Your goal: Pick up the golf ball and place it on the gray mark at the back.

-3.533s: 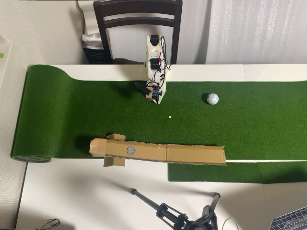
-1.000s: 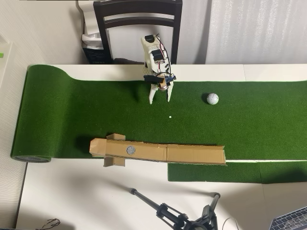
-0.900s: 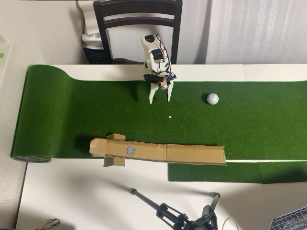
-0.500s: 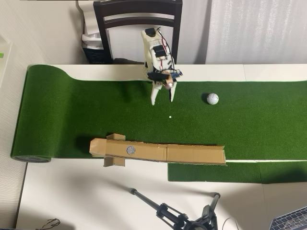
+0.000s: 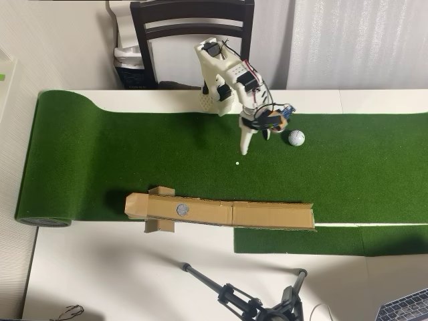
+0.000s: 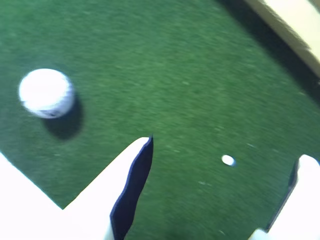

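The ball (image 5: 296,138) is white with a dark mark. The mat (image 5: 100,160) is deep green, the cardboard ramp (image 5: 267,215) tan, its round mark (image 5: 182,209) gray, the table (image 5: 120,274) white.

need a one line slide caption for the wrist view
Open gripper above green turf, golf ball off to its left, ungrasped.

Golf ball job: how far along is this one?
Done: nothing. The golf ball lies free on the green mat. In hand: the open, empty gripper hangs beside the ball in the wrist view. Left: the grasp and the carry to the gray mark on the cardboard strip.
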You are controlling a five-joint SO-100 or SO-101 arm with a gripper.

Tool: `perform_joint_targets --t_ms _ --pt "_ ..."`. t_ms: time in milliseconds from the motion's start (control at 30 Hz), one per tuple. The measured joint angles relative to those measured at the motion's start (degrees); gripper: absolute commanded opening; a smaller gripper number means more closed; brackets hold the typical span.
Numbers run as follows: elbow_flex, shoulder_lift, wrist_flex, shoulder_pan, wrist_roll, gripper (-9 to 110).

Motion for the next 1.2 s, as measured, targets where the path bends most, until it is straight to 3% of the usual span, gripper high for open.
perform_joint_targets --t_ms 667,800,1000,1200 --pt "-2.9 -2.6 1.2 -2.3 1.2 46" --pt "-3.6 -2.6 1.2 -7.5 2.7 46" --pt "-5.9 -4.7 1.2 -14.1 9.8 55" --pt "-6.9 -12.7 0.8 -21.4 17.8 55"
